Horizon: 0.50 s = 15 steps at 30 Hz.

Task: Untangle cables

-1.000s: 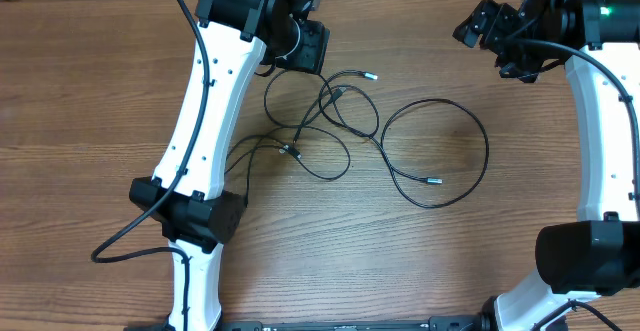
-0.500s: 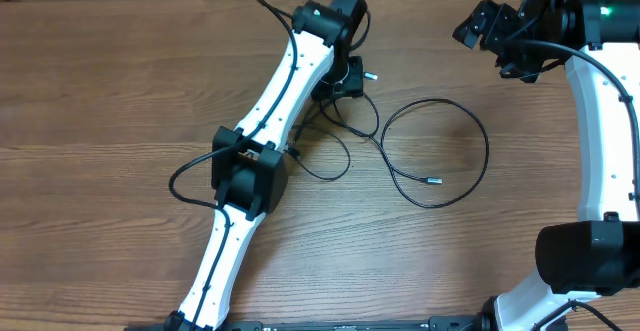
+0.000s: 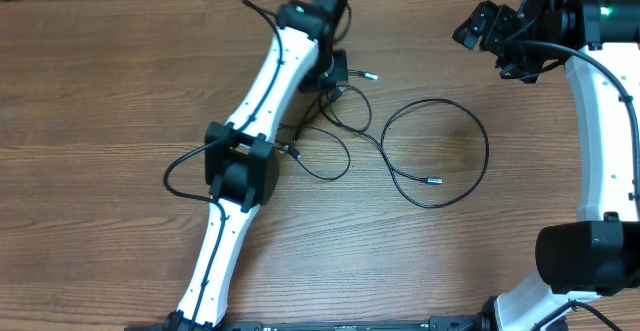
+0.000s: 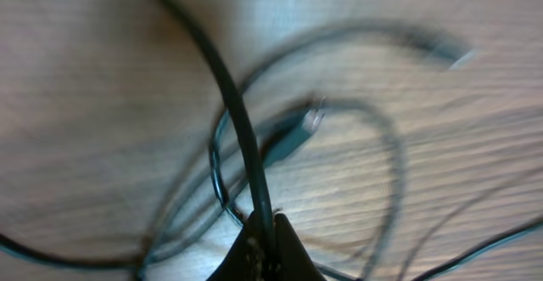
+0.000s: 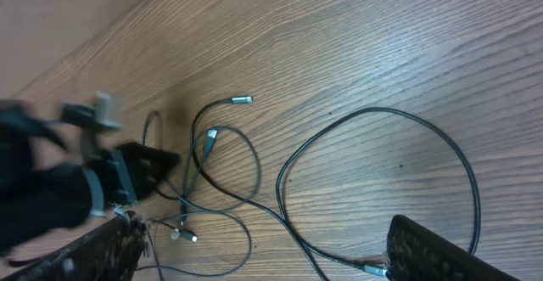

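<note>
Left pincer (image 4: 263, 249) leftward; tight on cables (image 4: 239, 120)

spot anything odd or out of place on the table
Only the cables: several strands cross in a tangle beside the left end effector, while one loop lies open toward the right arm. Nothing looks damaged.

Thin black cables (image 4: 240, 128) look rubbery, slightly glossy; plug tips (image 5: 242, 99) silvery metal; table (image 3: 100, 91) matt grained wood.

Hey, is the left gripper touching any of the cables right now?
Touching. The left wrist view shows one strand of the cables running straight down into the left gripper, pinched where its tips meet.
</note>
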### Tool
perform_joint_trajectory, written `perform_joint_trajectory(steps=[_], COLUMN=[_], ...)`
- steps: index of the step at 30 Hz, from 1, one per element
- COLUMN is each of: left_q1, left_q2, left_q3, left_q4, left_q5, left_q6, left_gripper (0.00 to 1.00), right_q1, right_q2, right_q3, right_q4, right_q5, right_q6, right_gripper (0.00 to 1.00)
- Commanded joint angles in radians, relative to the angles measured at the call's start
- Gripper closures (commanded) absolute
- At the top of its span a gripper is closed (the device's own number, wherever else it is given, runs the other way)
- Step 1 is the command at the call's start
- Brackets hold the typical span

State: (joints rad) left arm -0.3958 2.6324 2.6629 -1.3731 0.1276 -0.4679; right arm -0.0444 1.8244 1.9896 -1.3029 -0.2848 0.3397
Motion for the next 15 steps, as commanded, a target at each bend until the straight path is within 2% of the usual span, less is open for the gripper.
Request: perform_joint_trajectory(steps=[1, 6, 9, 15], left_q1=[0.057, 0.143, 0.22, 0.394], left_q2=[-0.223, -0.446, -0.588, -0.726], left_q3=[0.199, 0.343, 0.351, 0.351], left_q4=[0.056, 0.168, 0.241, 0.258], left_q5=[-0.002, 0.008, 0.089, 0.083], left_q6=[0.076, 0.054, 0.036, 0.034], left_gripper=[0.96, 0.96, 0.96, 0.96], right_q1=[-0.002, -0.002, -0.002, -0.002], right_q2=[0.003, 0.003, 0.003, 0.003], right_q3=[0.0, 0.0, 0.0, 0.0], right_q4=[-0.001, -0.001, -0.002, -0.001], right_q5=[-0.005, -0.005, -0.005, -0.005], right_q6=[-0.009, -0.008, -0.008, -0.008], right_gripper=[0.1, 0.1, 0.1, 0.1])
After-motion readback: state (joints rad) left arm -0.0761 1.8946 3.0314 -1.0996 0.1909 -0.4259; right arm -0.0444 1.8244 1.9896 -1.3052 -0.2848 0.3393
